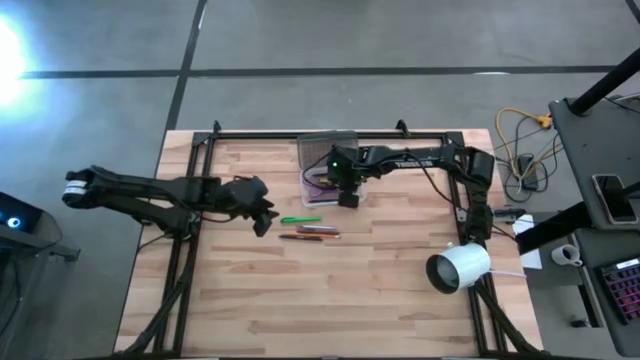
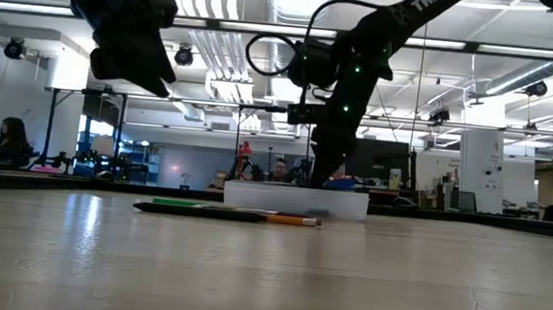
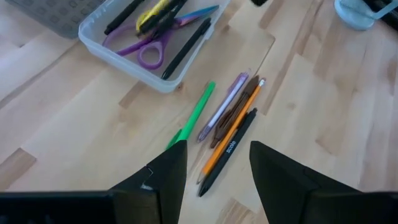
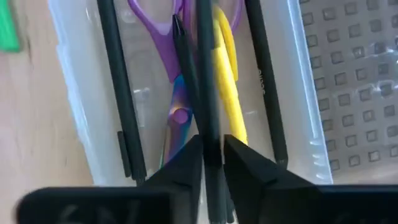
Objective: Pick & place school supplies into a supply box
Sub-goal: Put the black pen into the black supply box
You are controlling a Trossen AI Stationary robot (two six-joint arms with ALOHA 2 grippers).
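Two dark pincers over the wooden tabletop (image 1: pixel 250 300): right pincer (image 4: pixel 212 163) down inside the clear plastic supply box (image 4: pixel 74 124), fingers narrowly parted around a thin black pen (image 4: pixel 208 87), beside the purple-handled scissors (image 4: pixel 155 31) and a yellow marker (image 4: pixel 227 68). Left pincer (image 3: pixel 214 165) partly open, empty, above a green marker (image 3: pixel 198 112), orange pencil (image 3: pixel 233 134) and black pen (image 3: pixel 229 152) lying together. Near ends of the pencil and black pen visible between the fingers.
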